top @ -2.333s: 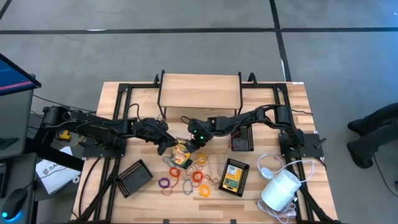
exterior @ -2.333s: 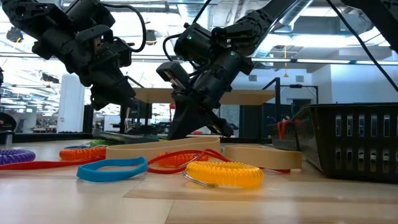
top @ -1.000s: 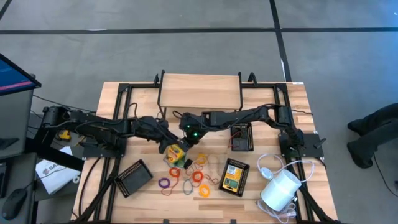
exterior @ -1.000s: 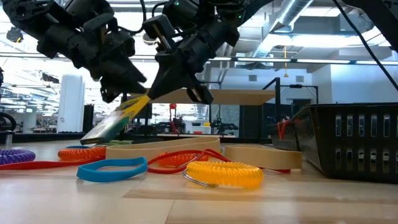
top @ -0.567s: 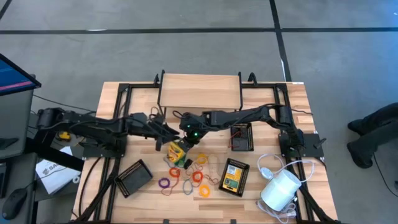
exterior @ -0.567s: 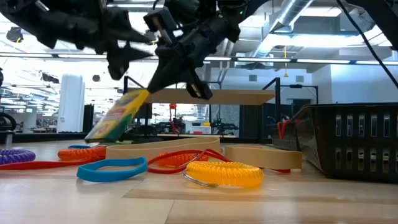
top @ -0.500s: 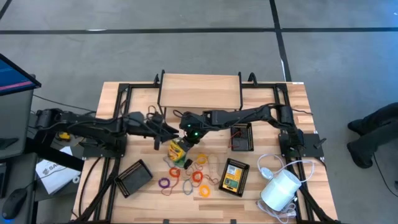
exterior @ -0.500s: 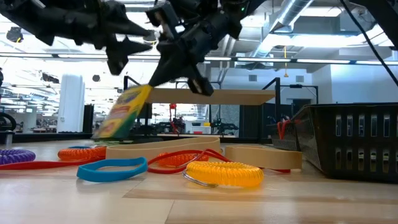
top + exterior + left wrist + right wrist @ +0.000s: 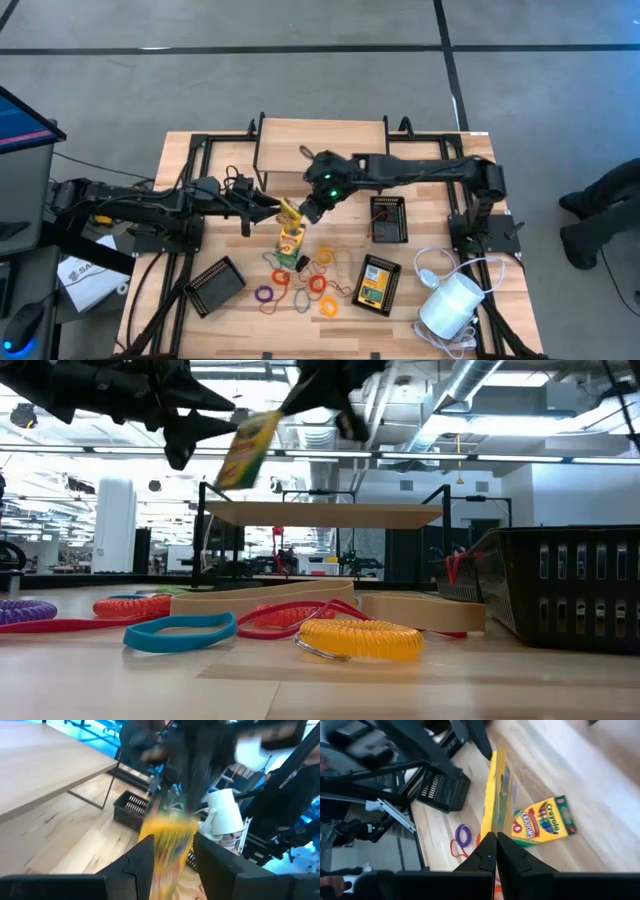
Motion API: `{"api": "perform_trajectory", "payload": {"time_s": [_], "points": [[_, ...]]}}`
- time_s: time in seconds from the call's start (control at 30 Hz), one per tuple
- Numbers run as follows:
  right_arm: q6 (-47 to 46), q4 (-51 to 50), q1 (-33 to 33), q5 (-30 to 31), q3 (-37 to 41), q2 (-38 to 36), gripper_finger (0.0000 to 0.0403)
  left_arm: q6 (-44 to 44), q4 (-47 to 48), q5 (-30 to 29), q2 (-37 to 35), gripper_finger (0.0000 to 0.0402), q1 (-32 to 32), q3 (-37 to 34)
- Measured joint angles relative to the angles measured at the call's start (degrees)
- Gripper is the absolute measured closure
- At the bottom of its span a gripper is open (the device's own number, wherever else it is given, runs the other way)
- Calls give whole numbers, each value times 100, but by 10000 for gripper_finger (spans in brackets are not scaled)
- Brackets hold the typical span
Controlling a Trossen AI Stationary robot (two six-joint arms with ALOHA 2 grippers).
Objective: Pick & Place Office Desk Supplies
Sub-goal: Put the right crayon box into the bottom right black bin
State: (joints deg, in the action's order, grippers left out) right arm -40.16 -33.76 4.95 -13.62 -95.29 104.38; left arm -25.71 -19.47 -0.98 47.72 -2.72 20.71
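I held one crayon box (image 9: 289, 212) up in the air with my right gripper (image 9: 307, 209), my fingers (image 9: 487, 851) pinched shut on its narrow edge, so that it hung well above the table (image 9: 470, 180) and just in front of the raised wooden shelf (image 9: 320, 146). A second crayon box (image 9: 291, 243) lay flat on the table directly below the one I carried, beside the scatter of coloured elastic loops (image 9: 305, 285). My left gripper (image 9: 268, 208) pointed at the carried box from the other side, close to it, its fingers (image 9: 137, 865) part open and empty with the box showing between them. I judged the box to be light, stiff cardboard with a slick printed face; pinched at one thin edge it could swing or slip, so a hold across the two broad faces near the middle would suit it better, and a hard squeeze could crush it. Room was tight here: the shelf's front edge stood close behind the box and my two arms nearly met. Farther from the shelf lay the loops, a black mesh tray (image 9: 215, 285), another tray with a yellow pack in it (image 9: 376, 284) and a third (image 9: 389, 220) under my right arm, leaving open air mainly upward.
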Motion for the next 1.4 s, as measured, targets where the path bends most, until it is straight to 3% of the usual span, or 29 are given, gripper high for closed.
{"api": "perform_trajectory", "payload": {"time_s": [0.27, 0.53, 0.77, 1.4], "points": [[-86, -1203, -156, 718, 0, -957, 403, 28, 3, -119, 0, 270, 2, 0], [-592, -1825, -547, 1023, 0, -1474, 403, 89, 2, -222, 0, 270, 0, 0], [-1188, -2264, -1095, 1124, 0, -1556, 403, 146, 16, -257, 0, 270, 0, 0], [-3368, -3024, -2872, 2175, 2, -1569, 403, 403, 20, -383, 0, 270, 0, 0]]}}
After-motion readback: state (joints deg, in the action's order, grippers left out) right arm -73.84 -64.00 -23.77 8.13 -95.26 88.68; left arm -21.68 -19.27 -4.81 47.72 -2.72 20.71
